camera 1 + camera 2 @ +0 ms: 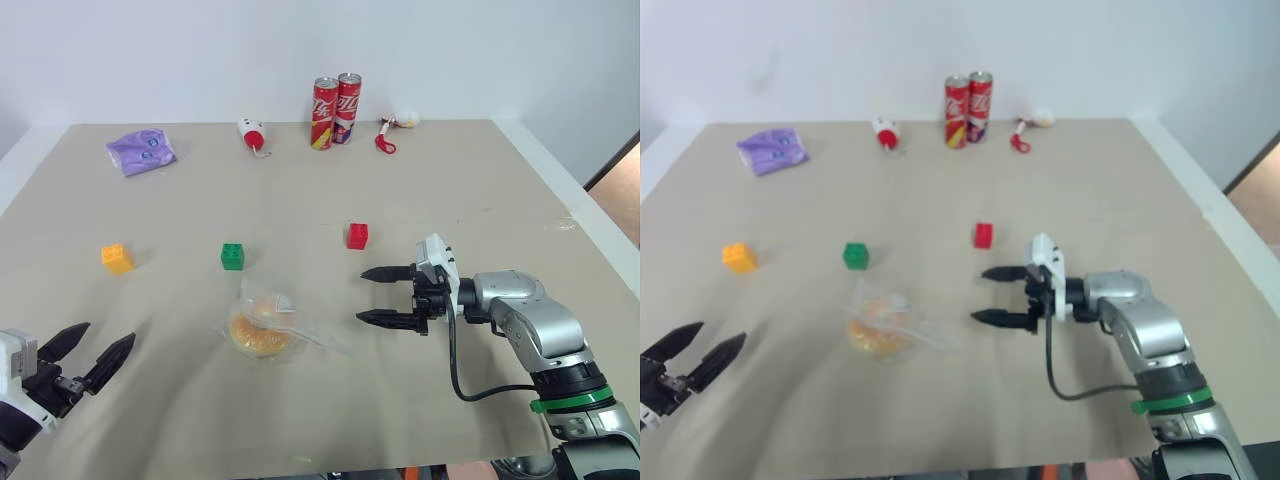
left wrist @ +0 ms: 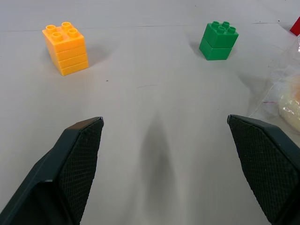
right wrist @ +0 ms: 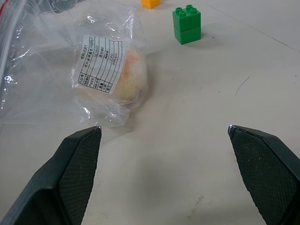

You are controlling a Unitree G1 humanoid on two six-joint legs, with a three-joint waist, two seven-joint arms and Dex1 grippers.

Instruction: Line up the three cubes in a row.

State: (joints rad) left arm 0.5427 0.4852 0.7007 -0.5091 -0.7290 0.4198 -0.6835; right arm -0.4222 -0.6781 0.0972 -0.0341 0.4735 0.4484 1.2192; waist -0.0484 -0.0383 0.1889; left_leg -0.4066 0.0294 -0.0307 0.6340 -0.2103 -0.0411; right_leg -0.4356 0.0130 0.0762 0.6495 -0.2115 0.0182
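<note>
A wide beige table (image 1: 420,180) fills most of the head camera's frame, with a plain white wall behind it. A strip of darker floor shows at the far right edge.

Three small studded plastic blocks sit across the middle of the frame, well apart from one another. The yellow-orange block (image 1: 117,258) is at centre left, the green block (image 1: 232,256) is a little left of centre, and the red block (image 1: 357,236) is just right of centre and slightly higher in the frame. Together they form a loose, uneven line running left to right. Each stands upright with its studs on top. In the left wrist view the yellow-orange block looks taller than it is wide, with four studs, and one corner faces the camera. The green block appears two layers high.

A clear plastic bag holding a round bun (image 1: 262,330) lies below the green block.

Along the top of the frame sit a purple pouch (image 1: 141,151), a small red and white toy (image 1: 252,133), two red soda cans (image 1: 335,110) and another small red and white item (image 1: 390,130).

The left gripper (image 1: 88,355) hovers at the lower left, its fingers spread apart and empty. The right gripper (image 1: 375,295) is right of the bag, pointing left, its fingers also spread apart and empty.
</note>
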